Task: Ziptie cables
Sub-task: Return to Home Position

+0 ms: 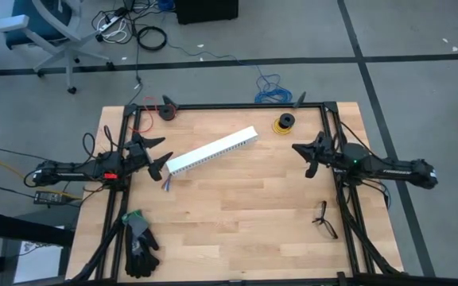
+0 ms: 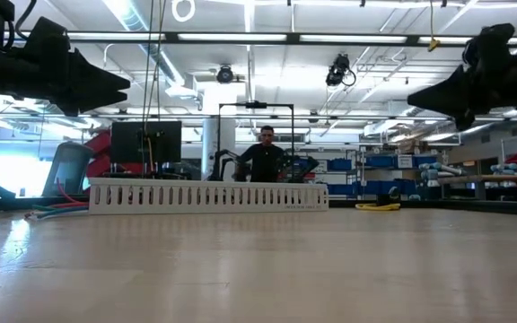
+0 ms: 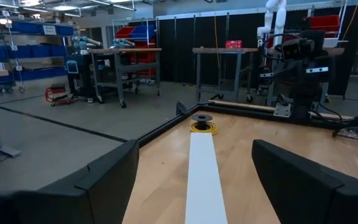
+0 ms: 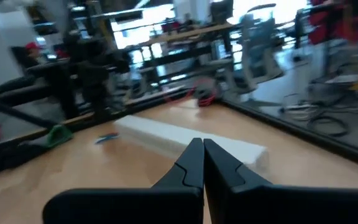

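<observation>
The cables [image 1: 166, 183] are thin coloured wires. Their ends stick out of the left end of a white slotted channel [image 1: 213, 150] and lie on the table; they also show in the low view [image 2: 55, 211]. The ziptie is out of view. My left gripper [image 1: 162, 156] hovers open at the table's left side, level with the channel's left end, and the channel [image 3: 203, 177] runs away between its fingers. My right gripper [image 1: 296, 148] hovers shut at the table's right side, pointing toward the channel [image 4: 166, 135]. Both are well above the table.
A yellow wire spool [image 1: 285, 123] stands at the far right. Black gloves with green cuffs [image 1: 139, 242] lie at the near left corner. A small black forked object [image 1: 324, 219] lies near right. A black frame [image 1: 237, 106] rims the table. A person [image 2: 267, 154] stands beyond it.
</observation>
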{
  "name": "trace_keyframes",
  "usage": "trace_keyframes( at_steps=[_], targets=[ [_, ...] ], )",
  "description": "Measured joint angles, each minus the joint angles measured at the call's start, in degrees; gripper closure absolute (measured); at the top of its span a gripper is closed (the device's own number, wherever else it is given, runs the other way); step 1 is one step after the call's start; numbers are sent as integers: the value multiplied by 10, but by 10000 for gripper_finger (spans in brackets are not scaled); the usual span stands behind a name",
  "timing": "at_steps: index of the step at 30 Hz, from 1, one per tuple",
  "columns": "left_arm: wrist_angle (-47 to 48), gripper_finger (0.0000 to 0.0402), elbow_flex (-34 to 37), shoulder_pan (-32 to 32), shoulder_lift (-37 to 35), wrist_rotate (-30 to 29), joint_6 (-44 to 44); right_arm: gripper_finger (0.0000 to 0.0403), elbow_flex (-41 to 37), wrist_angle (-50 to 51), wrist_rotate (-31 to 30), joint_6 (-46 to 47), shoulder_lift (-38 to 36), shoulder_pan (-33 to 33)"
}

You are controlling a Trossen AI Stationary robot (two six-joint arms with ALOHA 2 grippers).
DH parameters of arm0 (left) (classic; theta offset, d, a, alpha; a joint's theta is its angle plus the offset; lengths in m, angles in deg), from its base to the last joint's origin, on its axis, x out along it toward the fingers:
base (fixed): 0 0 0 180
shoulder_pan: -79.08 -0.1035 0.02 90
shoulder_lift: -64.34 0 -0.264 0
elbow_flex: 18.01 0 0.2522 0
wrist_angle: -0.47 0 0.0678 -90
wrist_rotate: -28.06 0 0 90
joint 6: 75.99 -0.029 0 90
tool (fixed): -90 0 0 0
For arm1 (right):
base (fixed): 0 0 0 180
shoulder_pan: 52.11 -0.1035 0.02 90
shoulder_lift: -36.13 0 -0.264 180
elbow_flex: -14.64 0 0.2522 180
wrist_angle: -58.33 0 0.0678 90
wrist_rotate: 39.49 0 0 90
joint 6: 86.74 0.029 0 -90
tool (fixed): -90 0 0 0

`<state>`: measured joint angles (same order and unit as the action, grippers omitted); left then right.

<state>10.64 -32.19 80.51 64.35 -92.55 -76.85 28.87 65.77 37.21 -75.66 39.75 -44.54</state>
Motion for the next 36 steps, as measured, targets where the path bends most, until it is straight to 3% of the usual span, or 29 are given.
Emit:
trace_keyframes(
  at_steps=[3, 14, 32, 36],
  targets=[
    [0, 78, 0, 0, 0, 0, 0, 403, 0, 28, -46, -8, -36, -31],
    [0, 78, 0, 0, 0, -1, 1, 403, 0, 28, -55, -31, -24, -101],
    [-2, 78, 0, 0, 0, 2, 14, 403, 0, 44, 56, -47, 10, -111],
    [-3, 78, 0, 1, 0, 44, 24, 403, 0, 45, 62, -48, 10, -111]
  ],
)
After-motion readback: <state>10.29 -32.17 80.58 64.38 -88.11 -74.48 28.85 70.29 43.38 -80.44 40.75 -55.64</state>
